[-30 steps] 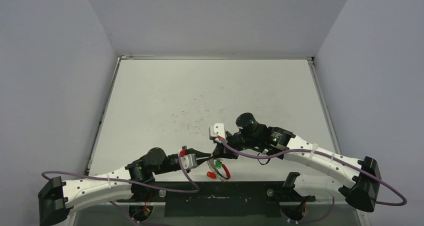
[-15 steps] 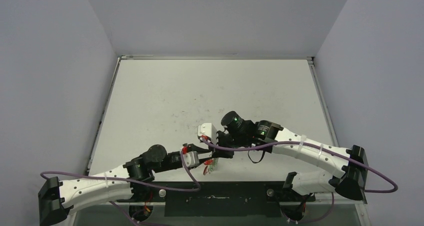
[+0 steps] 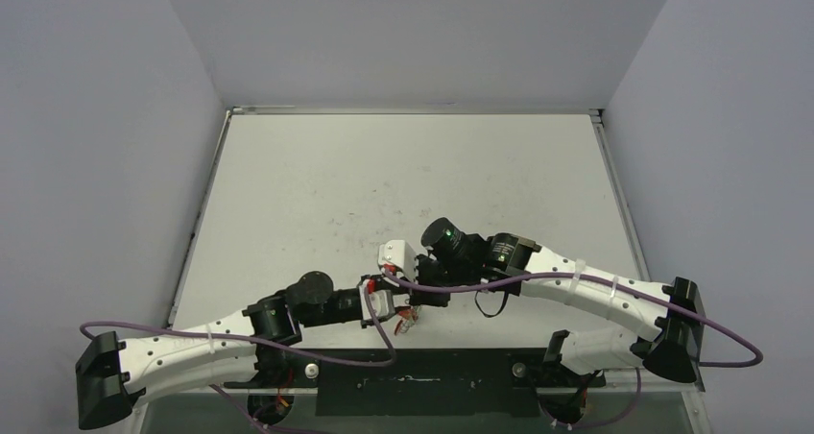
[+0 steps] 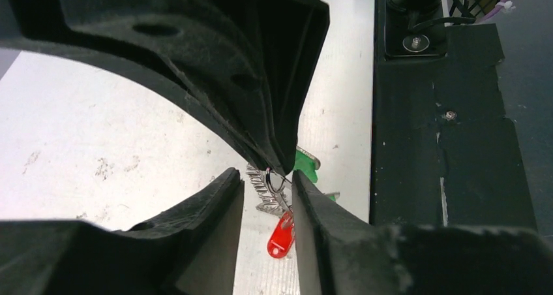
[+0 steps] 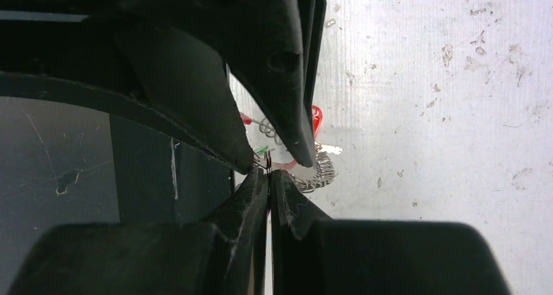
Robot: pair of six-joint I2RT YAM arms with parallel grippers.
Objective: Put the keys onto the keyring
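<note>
The keyring [image 3: 407, 319] shows from above only as a small red and silvery bundle low over the near edge of the table [image 3: 384, 184], just below the spot where your two pincers meet. You cannot make out the keys here. Your left pincer [image 3: 395, 306] and your right pincer [image 3: 415, 297] point at each other, tips almost touching.

In the left wrist view, your left pincer [image 4: 267, 177] stands apart and grips nothing. The right pincer [image 4: 281, 164] pokes its tip into that gap from ahead, and a thin wire loop [image 4: 276, 181] hangs right at that tip. The keyring's silvery coil [image 4: 259, 181] sits in the gap between your left pincer's fingers. A red key head lies lower, against the right-hand finger. One green key head [image 4: 304, 164] shows just past that finger, beside the right pincer's tip.

In the right wrist view, your right pincer [image 5: 268, 174] is pressed together, clamped on the thin wire loop. You cannot tell whether that loop is the keyring's own wire. The left pincer's fingers reach in from ahead, apart, straddling the right pincer's tip. The coil lies just right of that tip, with a red key head beyond it.
</note>
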